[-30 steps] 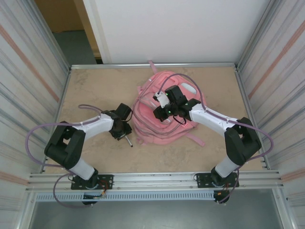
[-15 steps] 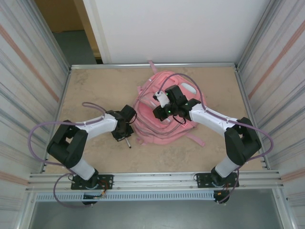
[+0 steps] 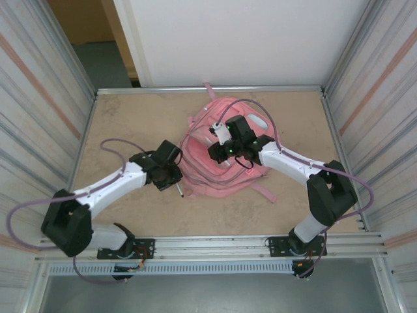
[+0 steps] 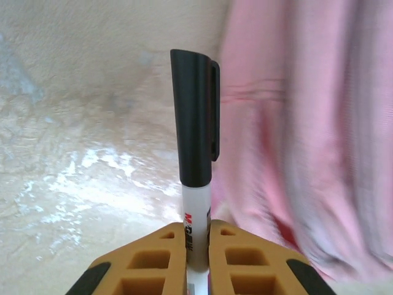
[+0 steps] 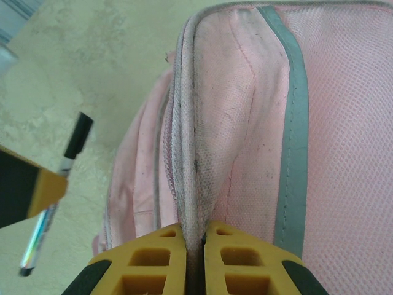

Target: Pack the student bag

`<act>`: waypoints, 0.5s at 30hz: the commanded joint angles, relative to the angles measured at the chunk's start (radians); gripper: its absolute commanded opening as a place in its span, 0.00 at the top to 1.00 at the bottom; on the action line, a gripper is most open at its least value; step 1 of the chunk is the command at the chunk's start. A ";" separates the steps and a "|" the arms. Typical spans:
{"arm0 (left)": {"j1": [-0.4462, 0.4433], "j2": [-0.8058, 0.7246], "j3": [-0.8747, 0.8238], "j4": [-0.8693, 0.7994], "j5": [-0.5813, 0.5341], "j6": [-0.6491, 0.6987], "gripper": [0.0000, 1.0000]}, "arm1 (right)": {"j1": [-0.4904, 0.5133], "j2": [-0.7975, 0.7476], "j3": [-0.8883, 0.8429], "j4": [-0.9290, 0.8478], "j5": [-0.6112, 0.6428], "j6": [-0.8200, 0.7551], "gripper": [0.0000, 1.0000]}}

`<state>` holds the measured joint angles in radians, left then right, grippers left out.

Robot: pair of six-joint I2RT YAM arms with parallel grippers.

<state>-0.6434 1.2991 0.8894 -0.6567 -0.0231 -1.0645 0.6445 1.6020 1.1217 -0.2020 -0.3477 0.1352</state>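
The pink student bag (image 3: 215,179) lies flat at the middle of the table. My right gripper (image 3: 218,155) rests on top of it, shut on a fold of its zip-trimmed edge (image 5: 195,184); the closed yellow fingers (image 5: 159,258) pinch the fabric. My left gripper (image 3: 173,183) hovers at the bag's left edge, shut on a white marker (image 4: 196,224) with a black cap (image 4: 195,117) pointing away from the wrist. Blurred pink cloth of the bag (image 4: 307,123) lies right beside the cap. The right wrist view catches the marker (image 5: 73,146) at its left, next to the bag's side.
Corrugated metal walls (image 3: 39,98) close in both sides and a white panel (image 3: 234,39) stands behind. Bare beige tabletop (image 3: 130,117) spreads left of the bag. A pink strap (image 3: 266,191) trails toward the near right.
The left arm has stretched out, its elbow swinging down to the left, and its gripper with the marker has edged a little closer to the bag. The right gripper has kept its pinch.
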 commanded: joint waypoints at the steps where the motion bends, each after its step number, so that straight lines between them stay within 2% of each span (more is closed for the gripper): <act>1: -0.016 -0.066 0.039 0.040 -0.005 -0.040 0.88 | -0.015 -0.051 0.005 0.047 -0.061 0.008 0.90; 4: -0.019 -0.069 0.018 0.181 -0.005 -0.071 0.88 | -0.028 -0.065 -0.001 0.054 -0.081 0.029 0.90; 8: -0.018 0.005 0.015 0.375 0.000 -0.074 0.89 | -0.031 -0.066 -0.004 0.063 -0.123 0.062 0.90; 15: -0.003 0.185 0.119 0.497 -0.004 -0.039 0.91 | -0.045 -0.074 -0.041 0.138 -0.212 0.164 0.90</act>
<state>-0.6556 1.4513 0.9546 -0.2543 -0.0166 -1.1217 0.5995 1.5814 1.0878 -0.1558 -0.4576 0.2314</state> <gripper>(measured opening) 0.100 0.101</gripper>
